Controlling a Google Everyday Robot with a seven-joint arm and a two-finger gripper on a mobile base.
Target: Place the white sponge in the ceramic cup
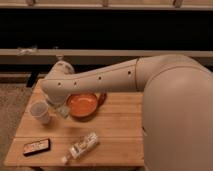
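Note:
The ceramic cup point(40, 111) stands upright on the left part of the wooden table point(120, 125). My gripper point(63, 111) hangs under the arm's wrist, high over the table between the cup and the orange bowl point(83, 104). It is shut on the white sponge point(64, 112), a small pale block mostly hidden by the gripper. The sponge is just right of the cup's rim, apart from the cup.
A clear bottle with a white label point(81, 147) lies on its side near the table's front edge. A dark flat rectangular object point(36, 146) lies at the front left. My arm spans the table from the right. A dark shelf runs behind.

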